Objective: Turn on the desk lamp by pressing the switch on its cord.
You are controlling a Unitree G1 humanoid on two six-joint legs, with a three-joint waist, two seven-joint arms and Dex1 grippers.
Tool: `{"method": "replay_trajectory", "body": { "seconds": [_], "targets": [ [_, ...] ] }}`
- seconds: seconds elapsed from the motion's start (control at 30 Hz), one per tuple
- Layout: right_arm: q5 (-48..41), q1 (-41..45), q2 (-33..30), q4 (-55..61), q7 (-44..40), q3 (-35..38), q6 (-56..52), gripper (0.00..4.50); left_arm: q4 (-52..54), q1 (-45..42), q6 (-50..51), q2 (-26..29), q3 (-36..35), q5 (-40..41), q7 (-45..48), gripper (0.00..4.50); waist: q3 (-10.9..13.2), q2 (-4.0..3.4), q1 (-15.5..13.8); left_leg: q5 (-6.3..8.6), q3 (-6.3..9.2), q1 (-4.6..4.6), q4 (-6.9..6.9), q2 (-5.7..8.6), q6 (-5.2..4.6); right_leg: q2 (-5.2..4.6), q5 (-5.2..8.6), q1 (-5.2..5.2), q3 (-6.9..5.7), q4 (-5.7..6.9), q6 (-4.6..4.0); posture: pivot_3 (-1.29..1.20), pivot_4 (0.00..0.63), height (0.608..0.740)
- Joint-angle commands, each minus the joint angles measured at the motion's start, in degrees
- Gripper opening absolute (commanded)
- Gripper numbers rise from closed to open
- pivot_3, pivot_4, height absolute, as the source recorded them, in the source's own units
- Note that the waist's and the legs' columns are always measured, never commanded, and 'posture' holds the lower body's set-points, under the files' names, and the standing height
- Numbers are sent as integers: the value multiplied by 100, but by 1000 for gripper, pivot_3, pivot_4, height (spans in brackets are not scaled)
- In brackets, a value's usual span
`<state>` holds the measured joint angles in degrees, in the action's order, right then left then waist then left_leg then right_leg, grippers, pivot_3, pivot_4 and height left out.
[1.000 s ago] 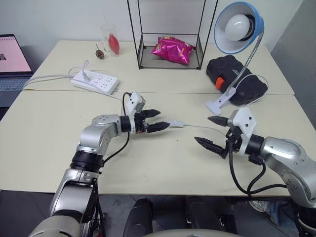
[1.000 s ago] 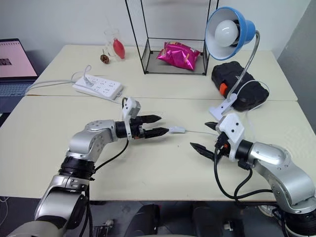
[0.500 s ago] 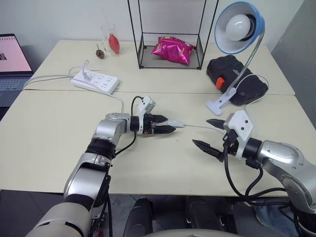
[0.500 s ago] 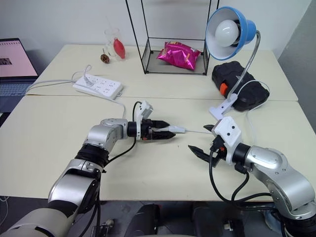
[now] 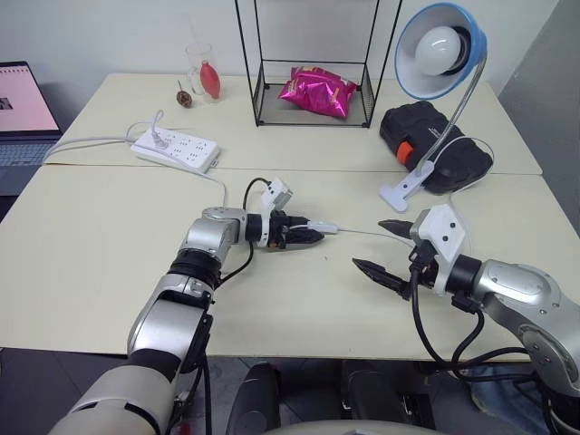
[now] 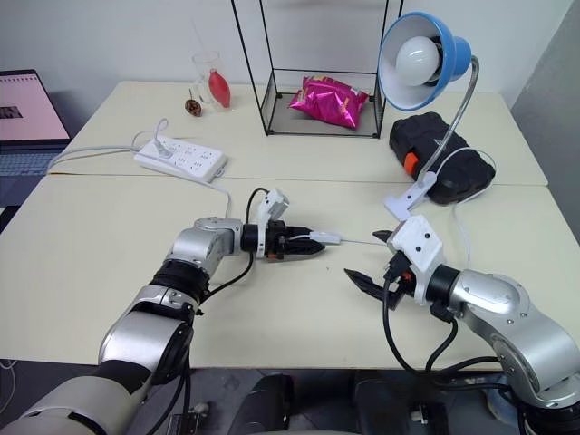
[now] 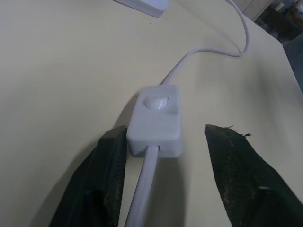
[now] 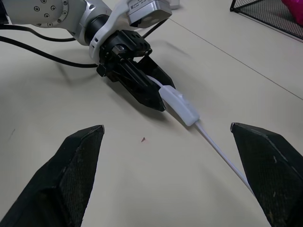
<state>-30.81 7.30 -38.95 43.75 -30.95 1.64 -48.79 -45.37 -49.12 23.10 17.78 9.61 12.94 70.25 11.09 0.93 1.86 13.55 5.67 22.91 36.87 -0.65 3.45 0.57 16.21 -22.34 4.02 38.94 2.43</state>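
Switch (image 5: 324,227) sits mid-table, near the seam between the two tabletops, cord (image 5: 362,234) running off toward the lamp's clip base right of centre.

Head views: my left gripper (image 5: 304,237) has moved right along the table (image 5: 91,245) since a second ago and its fingers have narrowed from wide open to a close bracket around the switch's near end. Desk lamp (image 5: 439,50) near the back right corner: bulb looks unlit, so no toggle yet. My right gripper (image 5: 390,246) hangs just right of the switch, fingers spread wide, nothing in them, same spot as before.

Left wrist view: one finger (image 7: 111,156) touches the switch's side; the other (image 7: 236,161) stands clear of it. Not a pinch yet, partly closed. Rocker button faces up, uncovered.

Right wrist view: left gripper's fingers flank the switch's end, switch lying flat on the table, cord trailing away.

My read: left is set to hold the switch steady; the press itself is still to do, likely by the right.
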Motion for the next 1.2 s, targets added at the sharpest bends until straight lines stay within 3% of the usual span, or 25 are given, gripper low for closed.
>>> {"method": "replay_trajectory", "body": {
  "seconds": [0.03,0.13,0.37,0.53,0.77,0.93,1.2],
  "targets": [
    [-94,35,-41,197,25,173,17,4500,86,-50,-292,-39,-49,-75,42,1629,0,0,0,0,0,0,0,0,0,0,0,0,0,0,0,0,150,740],
    [-78,50,-60,182,4,152,19,4500,133,-5,-407,-51,-66,-85,63,1106,0,0,-1,0,0,0,0,0,0,0,0,0,0,0,0,0,150,740],
    [-190,62,65,125,39,200,-12,4500,662,306,-1067,48,-39,-240,-34,1104,0,0,2,0,-1,0,-1,-1,0,0,0,0,1,0,0,0,150,740],
    [-1058,-339,899,174,490,654,-289,4500,1681,786,-1910,9,-274,-265,-658,1104,0,0,-10,0,6,1,-2,-4,0,-1,0,0,-1,1,-1,0,150,740],
    [-2695,-885,2527,-155,1936,877,-717,4500,3421,1749,-1826,-183,-405,-46,-1449,1104,-1,-1,2,0,3,-3,-1,-5,0,-6,-1,3,4,4,-1,0,150,740],
    [-3405,-375,3732,-918,3157,752,-626,4500,4059,2043,-1336,-278,-369,102,-1764,1104,-1,-2,11,-1,4,-8,3,-7,0,-1,-7,3,5,8,3,0,150,740],
    [-4113,281,4344,-1677,3936,885,-246,4500,4193,2048,-1093,-228,-355,239,-1906,1104,-2,-4,17,-2,1,-2,-2,-6,-3,4,-8,-1,6,1,-2,0,150,740]
  ]
}}
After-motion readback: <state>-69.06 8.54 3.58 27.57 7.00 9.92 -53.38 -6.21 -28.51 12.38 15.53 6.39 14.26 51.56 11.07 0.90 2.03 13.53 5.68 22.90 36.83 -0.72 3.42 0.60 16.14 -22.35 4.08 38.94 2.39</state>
